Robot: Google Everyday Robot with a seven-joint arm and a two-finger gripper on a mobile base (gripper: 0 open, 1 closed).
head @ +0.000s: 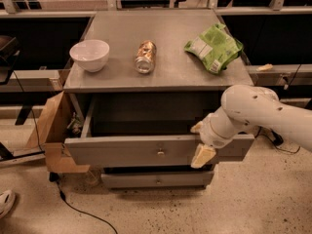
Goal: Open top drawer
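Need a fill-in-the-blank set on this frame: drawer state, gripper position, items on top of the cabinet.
1. The top drawer is pulled ___.
2. The gripper is at the drawer's front panel, just beside its small round ___.
3. On the cabinet top, the can lies on its side between the white bowl and the green ___.

Missing words: open; knob; bag.

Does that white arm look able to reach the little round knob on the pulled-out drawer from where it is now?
Probably yes. The gripper is at the front of the top drawer, just right of the knob, and nothing lies between them along that bare grey front.
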